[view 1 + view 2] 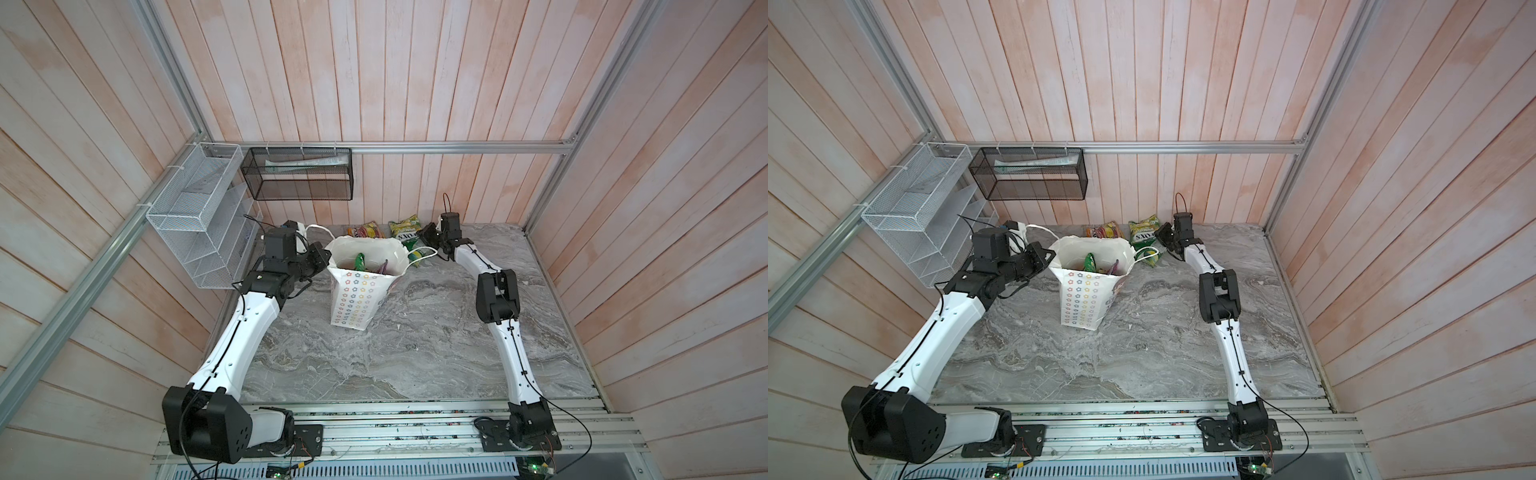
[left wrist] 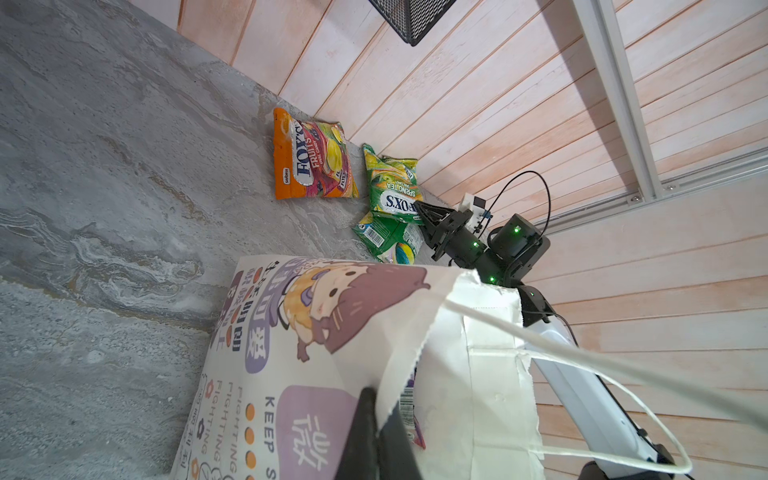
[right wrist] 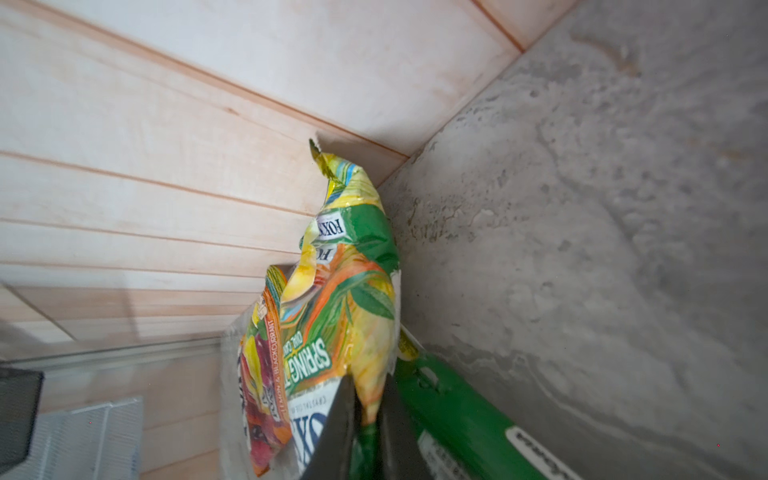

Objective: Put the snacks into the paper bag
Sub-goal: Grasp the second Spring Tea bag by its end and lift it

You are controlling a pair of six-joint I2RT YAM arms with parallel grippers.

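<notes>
The white paper bag (image 1: 357,299) (image 1: 1081,299) stands open on the table, with several snacks (image 1: 360,262) (image 1: 1090,262) inside. My left gripper (image 2: 380,401) (image 1: 328,259) is shut on the bag's rim at its left side. By the back wall lie an orange packet (image 1: 365,230) (image 2: 309,160) and a green-yellow packet (image 1: 405,228) (image 2: 392,187) (image 3: 345,291). My right gripper (image 3: 368,382) (image 1: 424,237) (image 2: 422,208) is shut on the green-yellow packet's near edge. A second green packet (image 2: 386,241) (image 3: 457,415) (image 1: 422,255) lies beneath it, beside the bag's cord handle.
A white wire rack (image 1: 199,216) hangs on the left wall and a black mesh basket (image 1: 299,174) on the back wall, above the table. The packets lie close against the back wall. The marble tabletop (image 1: 415,353) stretches in front of the bag.
</notes>
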